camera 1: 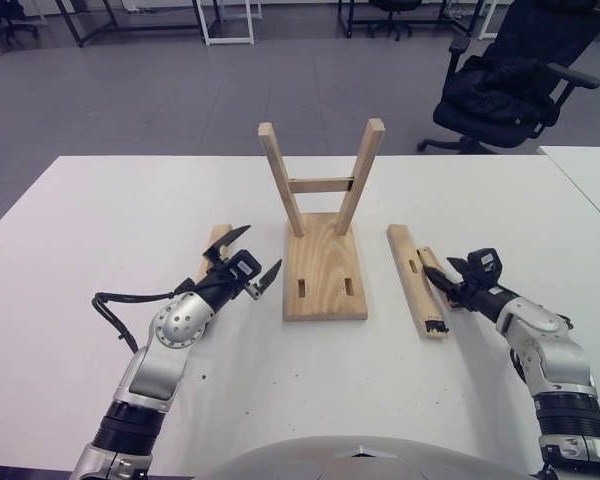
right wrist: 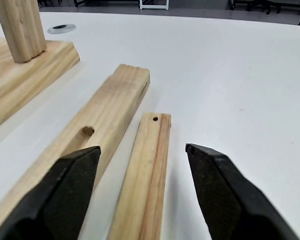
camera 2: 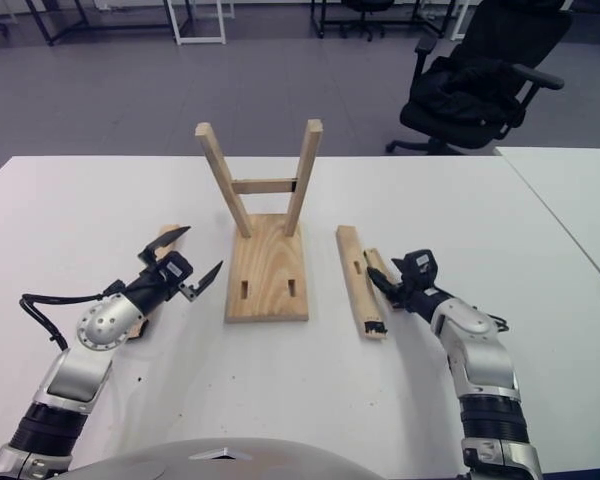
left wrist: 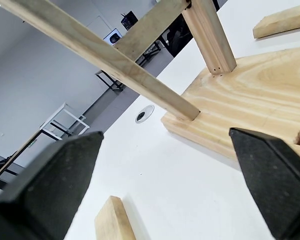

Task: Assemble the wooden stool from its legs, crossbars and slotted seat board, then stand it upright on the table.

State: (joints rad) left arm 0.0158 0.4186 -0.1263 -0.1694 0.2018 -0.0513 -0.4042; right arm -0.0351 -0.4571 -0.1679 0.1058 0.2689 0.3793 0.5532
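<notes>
1. Presently, both hands are spread and pinch nothing. The right gripper straddles the far end of the loose crossbar, and the left gripper hovers over the table between the left loose leg and the seat board.
2. The seat board lies flat mid-table. Two legs stand in its far end, joined by a fitted crossbar, and its two near slots are open.
3. We judge the main risk to be on the right. The loose crossbar lies just beside the thicker right loose leg, so the inner finger has little gap to drop into. It may land on that leg, or drag both pieces when we close.
4. A thin bar pinched at its end could also twist in the grip as it lifts.
5. On the left, the inner finger is near the seat board's edge. A careless swing could nudge the board and rock the standing legs; we cannot tell how firmly they sit.
6. For room, we have broad bare table to the left and in front of the board. The right side is tighter, since the table edge runs beyond the right arm, with a second table across a gap.
7. We would keep lifted parts low and inboard so that nothing rolls off.
</notes>
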